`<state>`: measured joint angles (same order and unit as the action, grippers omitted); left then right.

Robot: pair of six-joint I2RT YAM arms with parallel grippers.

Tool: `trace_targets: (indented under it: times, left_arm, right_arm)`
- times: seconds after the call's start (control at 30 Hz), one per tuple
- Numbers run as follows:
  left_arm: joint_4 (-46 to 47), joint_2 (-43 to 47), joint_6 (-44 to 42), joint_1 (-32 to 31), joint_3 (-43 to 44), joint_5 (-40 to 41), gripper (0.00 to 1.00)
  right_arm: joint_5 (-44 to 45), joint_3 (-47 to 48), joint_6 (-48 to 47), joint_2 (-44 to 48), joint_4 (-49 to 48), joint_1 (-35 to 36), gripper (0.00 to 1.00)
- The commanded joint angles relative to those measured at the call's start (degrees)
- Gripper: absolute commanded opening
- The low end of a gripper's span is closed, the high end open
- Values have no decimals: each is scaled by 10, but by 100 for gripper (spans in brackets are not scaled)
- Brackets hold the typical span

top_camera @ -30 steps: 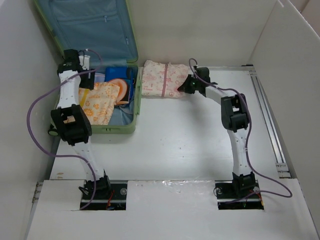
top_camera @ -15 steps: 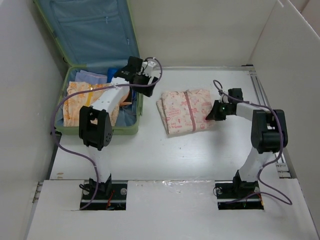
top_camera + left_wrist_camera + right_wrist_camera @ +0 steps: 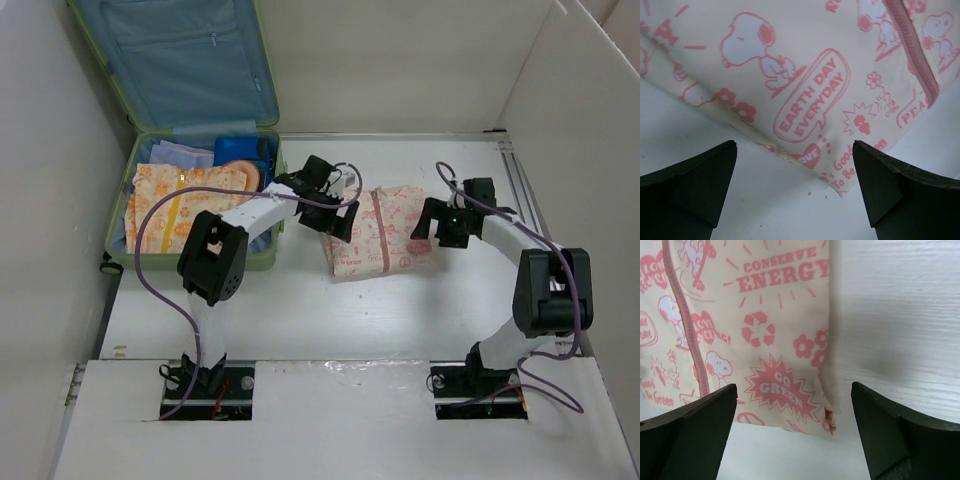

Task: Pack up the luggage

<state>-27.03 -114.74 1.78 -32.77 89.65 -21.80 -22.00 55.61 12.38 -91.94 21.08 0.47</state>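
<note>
The white table [image 3: 330, 310] carries a folded pink-printed cloth [image 3: 385, 235], which lies flat between the left pincer [image 3: 342, 214] and the right pincer [image 3: 438, 228]. The open suitcase [image 3: 190, 70] stands to the left of the left pincer.

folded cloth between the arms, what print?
Cream cloth with pink Snoopy cartoons and eco slogans, plus a pink stripe; clearest in the left wrist view.
</note>
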Motion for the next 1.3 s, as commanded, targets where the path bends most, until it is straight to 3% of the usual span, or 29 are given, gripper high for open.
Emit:
trace_targets:
  times: [0.0,0.27,0.5,0.67,0.73,0.77,0.8,0.87,0.97,1.07,1.27]
  left_arm:
    - [-9,20,60,8,-15,58,99]
    - [32,10,139,18,-83,47,99]
    - [59,-58,154,17,-83,-39,99]
    - [65,-104,154,6,-62,-105,99]
    - [73,-137,160,6,-46,-128,91]
    - [73,-148,155,6,-39,-148,80]
    - [59,-158,144,6,-24,-157,42]
    - [51,-165,133,6,-12,-158,0]
    - [45,-133,113,12,0,-120,0]
    - [25,-74,73,12,34,-18,0]
    - [-142,-61,-97,12,244,156,0]
  right_arm:
    - [76,40,16,12,6,1,100]
    - [57,63,26,-59,-41,7,96]
    - [40,11,49,-56,-76,23,94]
    - [26,-30,82,-44,-114,30,85]
    - [20,-38,88,-44,-125,35,83]
    - [20,-45,88,-44,-125,35,83]
    - [20,-45,88,-44,-125,35,83]
    - [20,-45,88,-27,-119,35,83]
    - [37,-39,71,12,-77,15,87]
    - [103,-4,28,57,2,-17,97]
    - [201,72,-46,107,82,-43,100]
